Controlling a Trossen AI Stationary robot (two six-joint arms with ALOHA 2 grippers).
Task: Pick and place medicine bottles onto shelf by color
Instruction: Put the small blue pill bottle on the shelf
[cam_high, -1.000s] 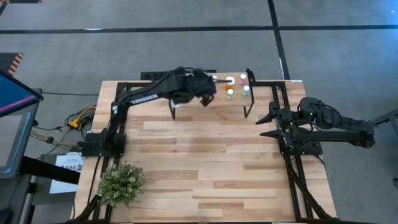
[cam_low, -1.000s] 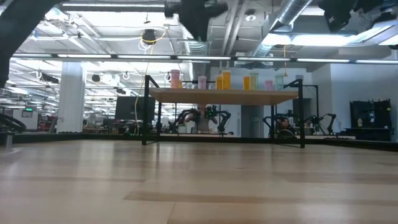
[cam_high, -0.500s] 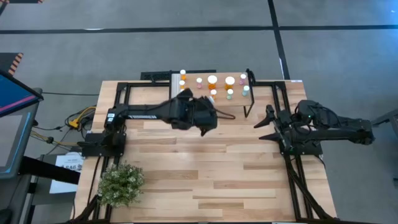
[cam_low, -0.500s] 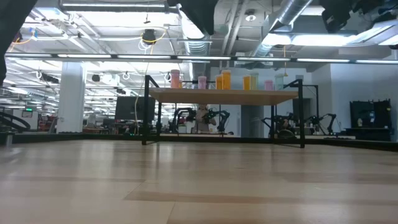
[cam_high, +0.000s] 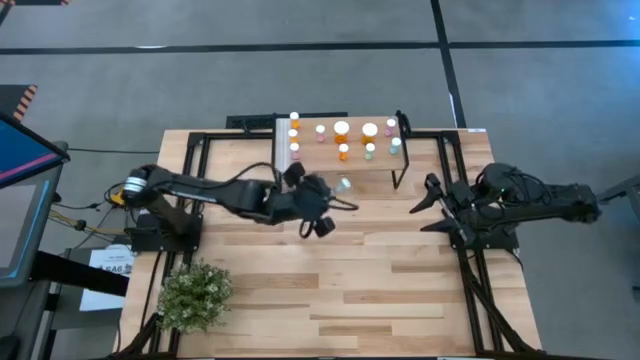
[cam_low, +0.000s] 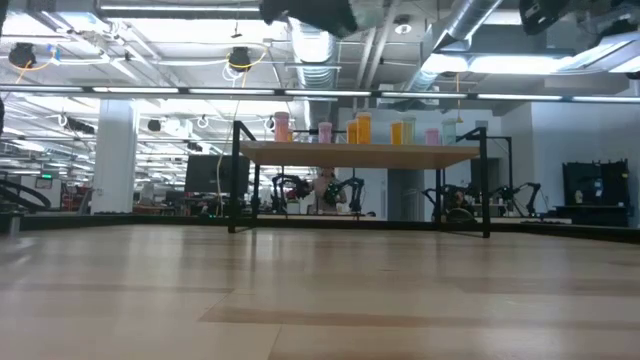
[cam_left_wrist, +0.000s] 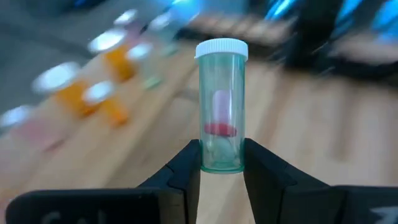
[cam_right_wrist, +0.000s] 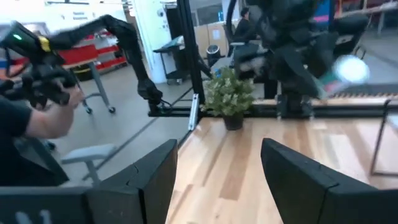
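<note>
Clear green cylindrical bottle (cam_left_wrist: 221, 112), white cap

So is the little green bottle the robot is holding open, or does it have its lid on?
Lid on. The green bottle stands upright between the left gripper fingers, white cap on top.

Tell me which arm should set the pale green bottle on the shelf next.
Right, after the left hands it over. The left claw already grips the pale green bottle near the shelf; the right claw is open and empty at the table's right edge.
</note>
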